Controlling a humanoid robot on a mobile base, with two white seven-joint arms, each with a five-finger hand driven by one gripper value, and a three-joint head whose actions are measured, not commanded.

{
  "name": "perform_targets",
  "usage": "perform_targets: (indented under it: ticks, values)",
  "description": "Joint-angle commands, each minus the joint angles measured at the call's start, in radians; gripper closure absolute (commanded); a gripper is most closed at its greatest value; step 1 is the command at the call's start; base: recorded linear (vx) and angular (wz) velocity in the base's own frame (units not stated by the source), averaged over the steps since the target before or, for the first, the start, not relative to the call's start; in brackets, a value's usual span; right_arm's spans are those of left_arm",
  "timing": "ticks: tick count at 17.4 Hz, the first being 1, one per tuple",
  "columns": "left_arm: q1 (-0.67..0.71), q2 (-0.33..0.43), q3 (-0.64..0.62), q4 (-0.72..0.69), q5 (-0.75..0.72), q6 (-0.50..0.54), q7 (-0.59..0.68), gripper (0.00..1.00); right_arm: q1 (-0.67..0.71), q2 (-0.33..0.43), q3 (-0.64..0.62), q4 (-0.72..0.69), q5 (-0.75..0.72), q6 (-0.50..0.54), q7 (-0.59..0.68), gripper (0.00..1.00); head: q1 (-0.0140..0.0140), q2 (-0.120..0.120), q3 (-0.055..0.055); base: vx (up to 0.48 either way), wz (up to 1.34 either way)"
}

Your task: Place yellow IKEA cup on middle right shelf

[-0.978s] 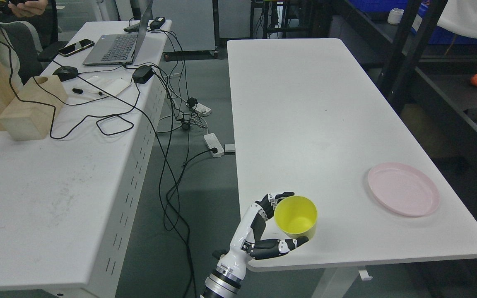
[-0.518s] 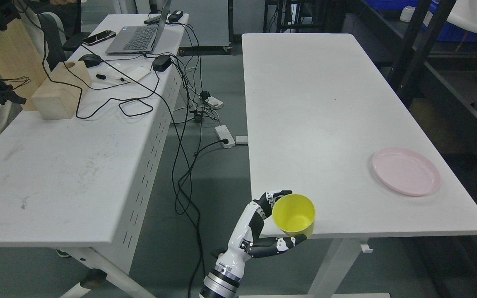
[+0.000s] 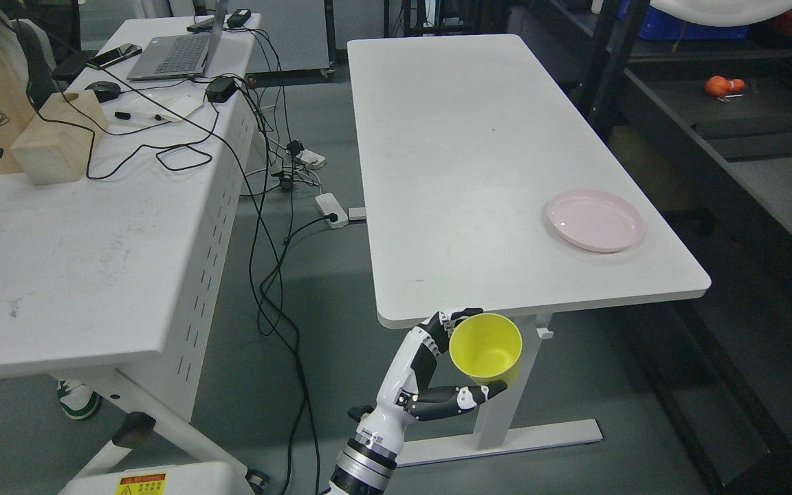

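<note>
The yellow cup (image 3: 486, 346) is plain, bright yellow, smooth-walled, no handle seen, round rim, open mouth facing up and toward the camera, empty inside. It's off the table now: held in the air just above and in front of the near edge of the white table (image 3: 478, 158), above the grey floor. The left hand (image 3: 437, 375) is clamped on it: thumb (image 3: 461, 401) under the base side, fingers (image 3: 447, 322) curled round the far-left wall by the rim. White forearm comes up from bottom centre-left. Right hand isn't seen.

Count, quick: 1 yellow cup. 1 pink plate (image 3: 595, 221), empty, on the white table's right side, near the edge. That's the only item on that table. 2 white tables total; the second, the left desk (image 3: 59, 240), is scuffed and carries 1 laptop (image 3: 172, 51), 1 phone (image 3: 114, 56), 1 mouse (image 3: 104, 87), 1 wooden block (image 3: 56, 141), 2 black power bricks (image 3: 219, 89), several black cables trailing off the edge to the floor. On the floor betw. the tables: 2 white power strips (image 3: 332, 206). Right side: 1 dark metal shelf rack (image 3: 733, 137), w/ 1 orange object (image 3: 724, 85) on a shelf; can't tell what it is. A person's shoe (image 3: 78, 401), green and white, shows under the left desk. 1 warning sticker (image 3: 140, 485) on the white base at bottom left.
</note>
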Motion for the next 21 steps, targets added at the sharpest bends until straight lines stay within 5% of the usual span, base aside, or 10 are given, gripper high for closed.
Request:
perform_targets:
  ticks: [1, 21]
  values:
    - [-0.009, 0.017, 0.0, -0.003, 0.0, 0.0, 0.0, 0.99, 0.006, -0.017, 0.0, 0.0, 0.0, 0.0, 0.0, 0.01, 0.0, 0.0, 0.0, -0.248, -0.43]
    - [-0.009, 0.017, -0.001, -0.019, 0.002, 0.0, 0.002, 0.99, 0.006, -0.017, 0.0, 0.0, 0.0, 0.0, 0.0, 0.01, 0.0, 0.0, 0.0, -0.203, -0.68]
